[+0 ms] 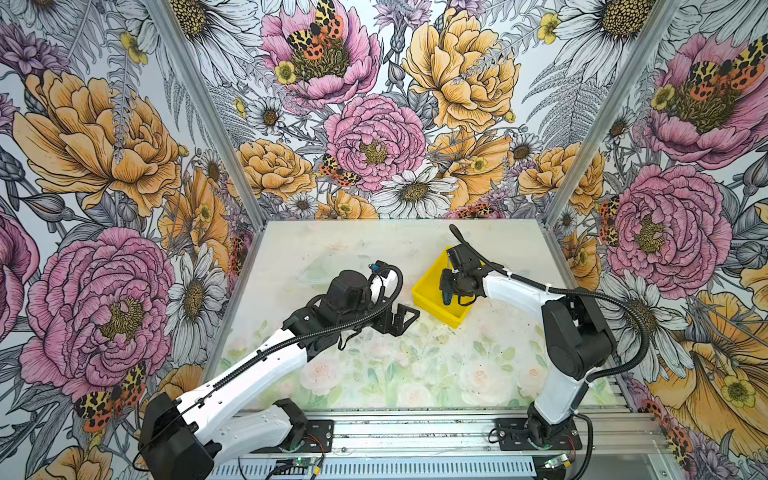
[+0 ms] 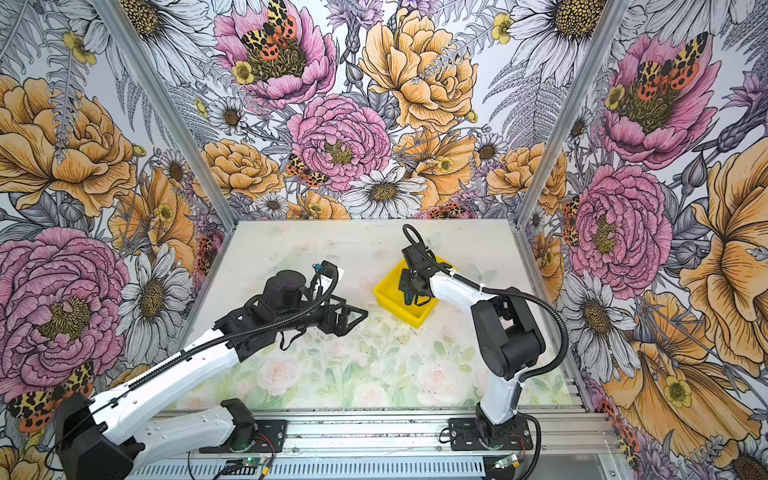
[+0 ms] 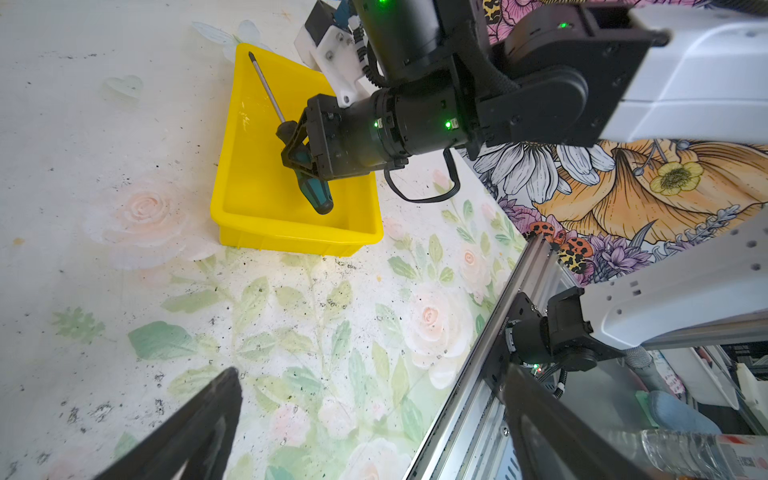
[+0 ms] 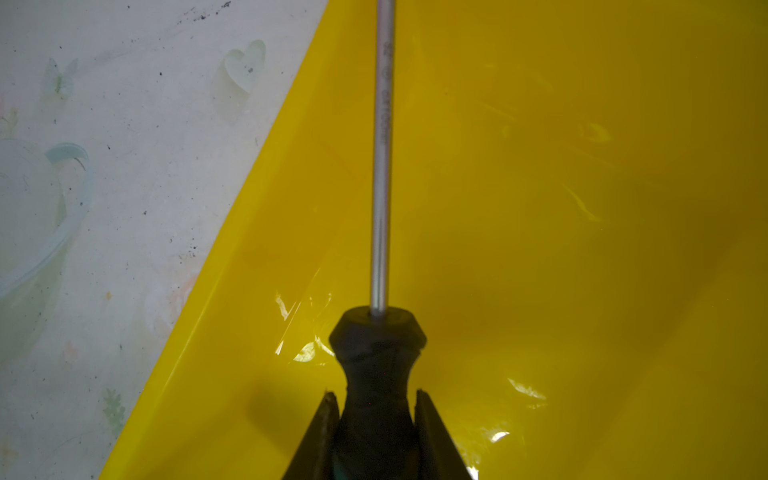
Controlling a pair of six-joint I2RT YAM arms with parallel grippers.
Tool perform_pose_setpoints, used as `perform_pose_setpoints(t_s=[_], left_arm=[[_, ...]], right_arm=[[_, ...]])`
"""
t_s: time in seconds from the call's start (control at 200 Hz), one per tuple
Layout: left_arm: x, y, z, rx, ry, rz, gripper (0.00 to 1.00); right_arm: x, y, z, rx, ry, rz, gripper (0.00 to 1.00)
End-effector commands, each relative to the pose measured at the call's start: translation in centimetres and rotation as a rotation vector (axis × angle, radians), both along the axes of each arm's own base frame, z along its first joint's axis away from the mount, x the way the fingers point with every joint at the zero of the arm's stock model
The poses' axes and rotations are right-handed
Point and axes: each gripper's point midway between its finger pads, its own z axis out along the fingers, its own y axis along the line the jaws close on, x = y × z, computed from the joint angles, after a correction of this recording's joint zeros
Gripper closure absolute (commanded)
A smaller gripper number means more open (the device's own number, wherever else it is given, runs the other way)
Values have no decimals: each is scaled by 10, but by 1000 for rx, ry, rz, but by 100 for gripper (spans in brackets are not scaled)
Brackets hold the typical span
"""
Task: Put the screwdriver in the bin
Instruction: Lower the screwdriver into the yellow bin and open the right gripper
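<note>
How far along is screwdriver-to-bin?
Done: pickup and carry. The right hand is shut on the handle of the screwdriver. In hand: the screwdriver hangs over the floor of the bin, shaft pointing at a corner. Left: open the hand and back away. The left hand is open, apart from the bin.

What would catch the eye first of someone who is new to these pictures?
The bright yellow bin stands a little right of centre on the pale table. Over it the right gripper is shut on the green-handled screwdriver. Huge flower wallpaper covers the walls.
</note>
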Motion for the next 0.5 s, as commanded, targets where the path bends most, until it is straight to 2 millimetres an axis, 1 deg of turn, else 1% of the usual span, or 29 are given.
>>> perform_pose_setpoints(t_s=[0.0, 0.255, 0.435, 0.495], left_arm=[[0, -4, 10, -18, -42, -17, 1], [1, -4, 11, -19, -43, -12, 1], [1, -4, 11, -19, -44, -12, 1], [2, -3, 12, -19, -48, -5, 1]], right_arm=[[6, -2, -3, -5, -22, -9, 100], [6, -3, -1, -7, -31, -19, 79], [5, -6, 4, -13, -43, -25, 74], [5, -6, 6, -12, -49, -25, 71]])
